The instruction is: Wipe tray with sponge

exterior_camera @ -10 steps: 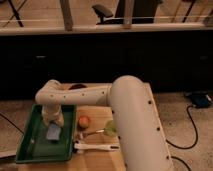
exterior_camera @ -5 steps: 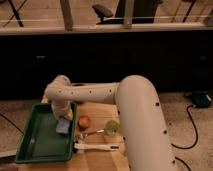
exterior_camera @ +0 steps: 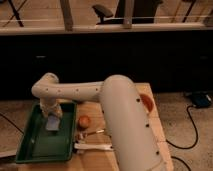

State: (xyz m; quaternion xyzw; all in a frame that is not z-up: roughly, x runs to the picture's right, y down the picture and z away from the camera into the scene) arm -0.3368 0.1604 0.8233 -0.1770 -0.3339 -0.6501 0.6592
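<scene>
Dark cabinet wall (exterior_camera: 150, 55) behind a wooden table (exterior_camera: 95, 112).

Claw (exterior_camera: 53, 116) over tray (exterior_camera: 35, 150), front bare.

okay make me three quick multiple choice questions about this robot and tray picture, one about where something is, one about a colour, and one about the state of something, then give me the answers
1. Where is the sponge?
A. On the floor
B. Inside the tray, in the gripper
C. On the wooden table right of the fruit

2. What colour is the tray?
A. Green
B. Red
C. White

3. Where is the gripper right now?
A. Raised high above the table
B. Over the white utensil
C. Down over the tray, at the sponge

Answers:
1 B: the blue-grey pad is held in the gripper, near the tray's far end.
2 A: the rim and floor are plainly green against the wooden table.
3 C: the arm reaches left and the gripper sits low inside the tray's rim, away from the white utensil and the round orange fruit.
</scene>
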